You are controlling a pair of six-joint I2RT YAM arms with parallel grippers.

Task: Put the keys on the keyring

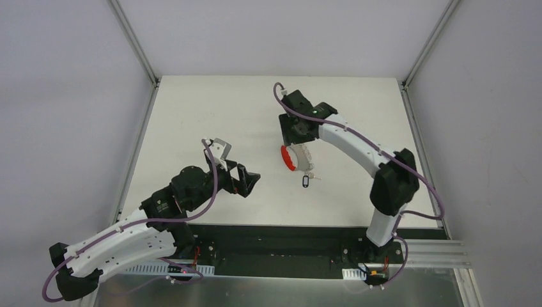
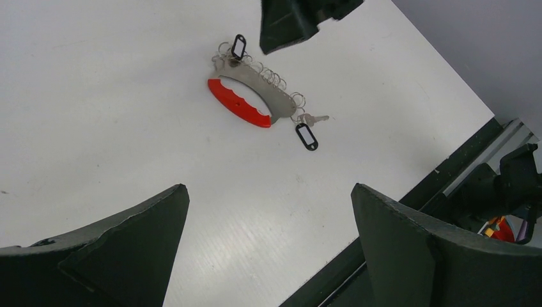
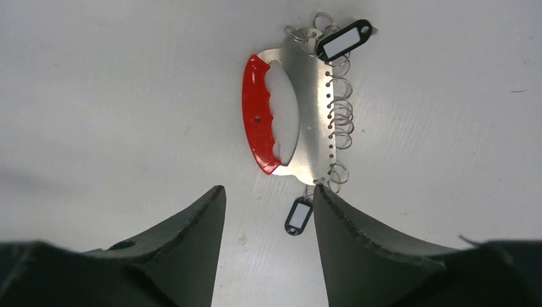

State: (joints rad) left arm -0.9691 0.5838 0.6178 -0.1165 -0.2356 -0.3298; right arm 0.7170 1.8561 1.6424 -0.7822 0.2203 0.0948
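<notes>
Red-handled keyring below the half-open right gripper, left gripper gaping. Approach step imo; next: pinch that tiny key.

L arm stretches fwd-right from its base, wrist bent, left gripper pointing right w/ fingers spread wide, nothing between them. R arm has elbow up on the right side and forearm running fwd-left. Right gripper aims down at a tilt, fingers parted, gap narrower than the left's, also empty.
</notes>
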